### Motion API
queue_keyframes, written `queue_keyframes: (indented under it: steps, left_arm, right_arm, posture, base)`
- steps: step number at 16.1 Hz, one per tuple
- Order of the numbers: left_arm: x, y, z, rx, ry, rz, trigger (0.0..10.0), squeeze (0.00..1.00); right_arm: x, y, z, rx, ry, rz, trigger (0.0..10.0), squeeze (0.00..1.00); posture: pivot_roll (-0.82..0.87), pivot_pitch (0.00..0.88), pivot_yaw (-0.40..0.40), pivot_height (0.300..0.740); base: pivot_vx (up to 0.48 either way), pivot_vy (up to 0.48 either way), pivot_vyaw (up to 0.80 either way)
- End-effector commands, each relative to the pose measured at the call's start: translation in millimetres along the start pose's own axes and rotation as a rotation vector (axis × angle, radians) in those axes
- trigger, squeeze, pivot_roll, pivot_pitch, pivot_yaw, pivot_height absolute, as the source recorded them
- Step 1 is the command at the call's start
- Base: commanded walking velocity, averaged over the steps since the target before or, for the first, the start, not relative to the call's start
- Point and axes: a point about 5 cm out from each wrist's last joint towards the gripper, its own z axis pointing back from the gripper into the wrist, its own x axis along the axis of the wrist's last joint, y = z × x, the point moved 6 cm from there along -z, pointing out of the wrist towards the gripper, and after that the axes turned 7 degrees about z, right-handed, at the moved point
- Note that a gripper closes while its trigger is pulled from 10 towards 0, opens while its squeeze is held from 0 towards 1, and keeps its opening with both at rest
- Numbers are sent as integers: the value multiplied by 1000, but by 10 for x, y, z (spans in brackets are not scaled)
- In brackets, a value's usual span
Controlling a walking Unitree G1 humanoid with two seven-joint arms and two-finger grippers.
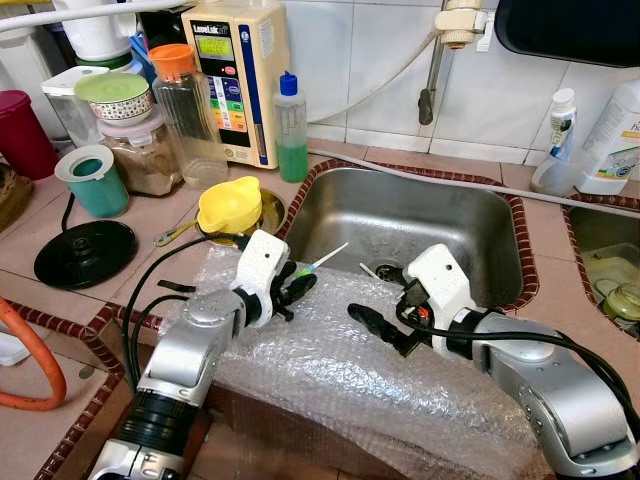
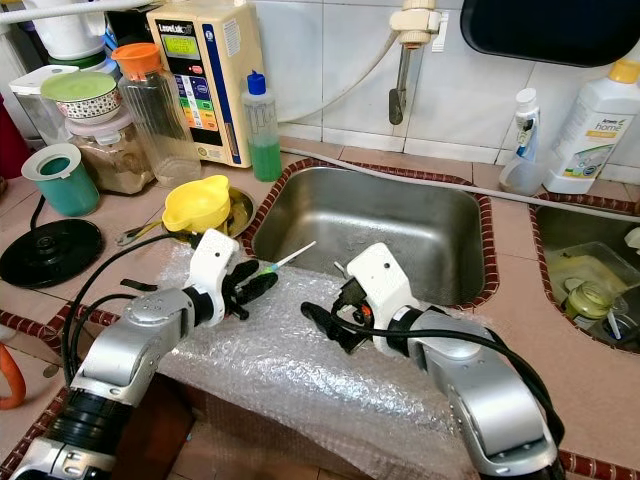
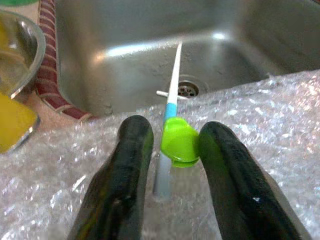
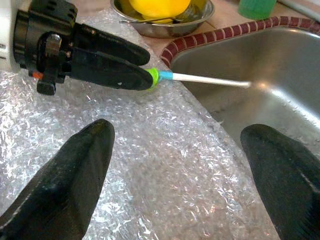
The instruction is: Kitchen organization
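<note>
Left gripper (image 1: 297,280) open around brush (image 1: 318,262) jutting past sink (image 1: 330,180) edge

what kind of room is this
Most likely a home kitchen: a steel sink set in a tiled counter, food jars by the wall, and a dish soap bottle.

You can see the grey rear of the thin white utensil (image 3: 172,85), it's between the open left gripper (image 3: 172,150) fingers, behind the green grip. The bubble wrap (image 1: 400,380) hides the counter edge beneath. The black object (image 1: 570,30) top right is cropped, the white bottle's (image 2: 598,125) label too small to read
</note>
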Motion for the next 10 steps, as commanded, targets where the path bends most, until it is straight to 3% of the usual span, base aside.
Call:
queue_keyframes:
  steps: [1, 5, 10]
  left_arm:
    - [11, 35, 30, 9, -5, -1, 0, 0]
    - [15, 45, 37, 20, -18, 5, 0, 0]
    - [232, 52, 46, 44, -142, -20, 0, 0]
  right_arm:
    - [114, 12, 21, 5, -29, 23, 10000, 0]
    - [103, -40, 34, -5, -22, 25, 10000, 0]
    - [161, -125, 11, -50, -51, 18, 10000, 0]
  posture:
    - [15, 0, 55, 740]
    - [15, 0, 50, 740]
    - [18, 0, 48, 740]
  base:
    - [0, 0, 0]
    - [0, 0, 0]
    - [0, 0, 0]
